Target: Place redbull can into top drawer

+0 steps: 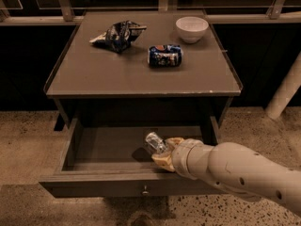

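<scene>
camera view: the top drawer (127,184) of a grey-brown side table (141,76) is pulled out toward the lower part of the frame. its flat front panel runs across the lower middle, with a small round knob (145,190) just below the centre of the panel. the inside of the drawer is dark and shallow.

the arm (240,171), thick and cream-white, comes in from the lower right corner and reaches over the right part of the drawer front. at its end the gripper (165,151) sits inside the open drawer, right of centre, its tan fingers (164,162) clenched around the lower end of the redbull can (154,142). the can is shiny silver and tilted, its free end leaning toward the upper left of the frame. it is within the outline of the drawer, above the drawer floor, and a dark shadow lies on the floor just to its left. whether the can touches the floor cannot be told.

on the table top, in the upper half of the frame, a crumpled dark blue and white snack bag (117,33) lies at the upper left. a short dark blue can (165,55) lies on its side near the centre. a white bowl (192,28) stands upright at the upper right, close to the back edge. these three are apart from each other.

a speckled floor (28,140) surrounds the table, and a pale post (285,89) leans at the right edge of the frame.
</scene>
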Controlling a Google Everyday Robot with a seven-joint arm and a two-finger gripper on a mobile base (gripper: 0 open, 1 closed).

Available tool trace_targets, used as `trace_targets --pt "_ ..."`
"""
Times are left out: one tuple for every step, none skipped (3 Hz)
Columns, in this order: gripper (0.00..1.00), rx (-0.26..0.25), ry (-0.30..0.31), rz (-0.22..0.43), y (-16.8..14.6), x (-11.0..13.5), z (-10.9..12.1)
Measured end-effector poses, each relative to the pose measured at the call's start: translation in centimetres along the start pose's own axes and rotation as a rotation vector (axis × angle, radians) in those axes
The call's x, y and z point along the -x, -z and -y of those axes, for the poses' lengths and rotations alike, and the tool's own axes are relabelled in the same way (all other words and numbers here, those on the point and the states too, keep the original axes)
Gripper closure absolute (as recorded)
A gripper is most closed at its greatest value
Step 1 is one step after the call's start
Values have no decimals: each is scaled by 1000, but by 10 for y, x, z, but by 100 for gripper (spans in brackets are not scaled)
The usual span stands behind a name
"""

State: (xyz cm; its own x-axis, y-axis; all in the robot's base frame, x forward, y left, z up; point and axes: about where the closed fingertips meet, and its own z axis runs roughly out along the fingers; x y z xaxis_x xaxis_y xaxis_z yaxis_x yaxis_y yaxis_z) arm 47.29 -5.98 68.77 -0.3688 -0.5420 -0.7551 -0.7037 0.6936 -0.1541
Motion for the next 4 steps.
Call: trace_targets --pt "81 0 0 0 0 0 0" --pt "58 0 0 0 0 0 0" --pt "35 0 0 0 0 0 0" --pt "12 0 0 0 0 0 0"
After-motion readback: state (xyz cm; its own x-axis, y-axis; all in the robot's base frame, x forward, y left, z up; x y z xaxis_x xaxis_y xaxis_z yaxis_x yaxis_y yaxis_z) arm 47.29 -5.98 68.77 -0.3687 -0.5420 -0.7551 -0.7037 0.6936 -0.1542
